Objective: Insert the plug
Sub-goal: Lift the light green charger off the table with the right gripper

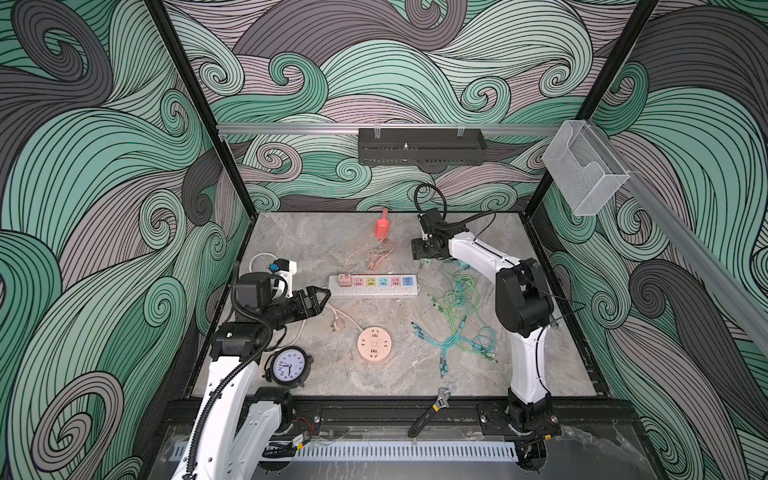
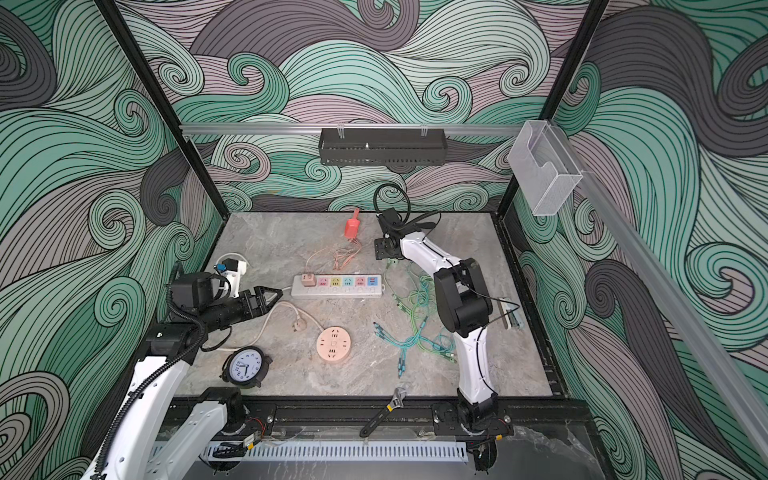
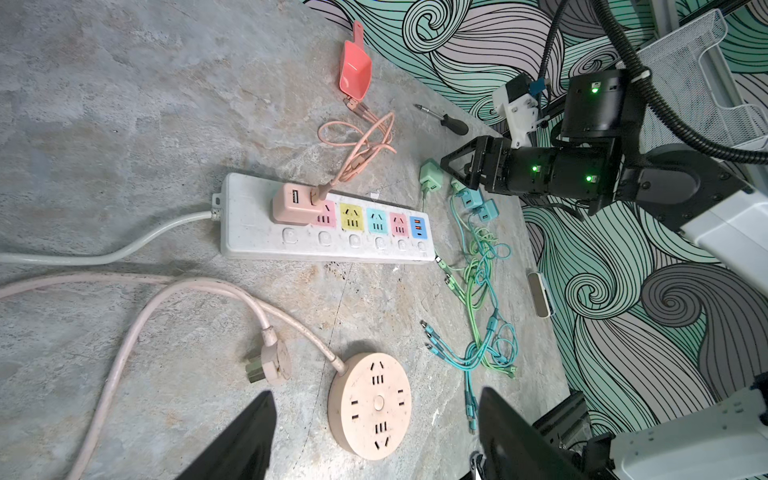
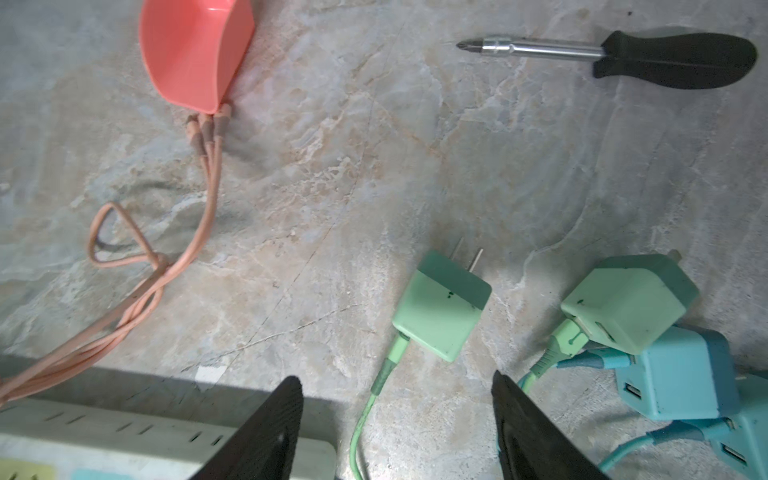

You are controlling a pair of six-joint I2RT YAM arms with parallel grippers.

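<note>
My right hand (image 4: 395, 377) hovers over the surface with its fingers spread wide and nothing between them. The green plug (image 4: 442, 305) lies just ahead of the fingertips, roughly centred on the gap. That is the relation my next move turns on. The plug rests on its side with its two prongs (image 4: 467, 255) pointing away from my hand, and its cable (image 4: 374, 399) trails back toward me between the fingers. Its long axis therefore runs nearly in line with my reach. I judge that a short advance and drop would put a finger on each flat side. My left hand (image 3: 376, 392), also spread wide and empty, sits near the cord end of the power strip (image 3: 257, 232), well apart from this plug, so the right is plainly the nearer one. The strip's other end lies close behind my right hand, on the side toward my left arm. The plug is a small, pale green cube with rounded edges, scuffed with a few dark specks. A second green plug (image 4: 627, 303) and some blue ones (image 4: 681, 374) crowd just beside it, so I should take care to close on the right one.
</note>
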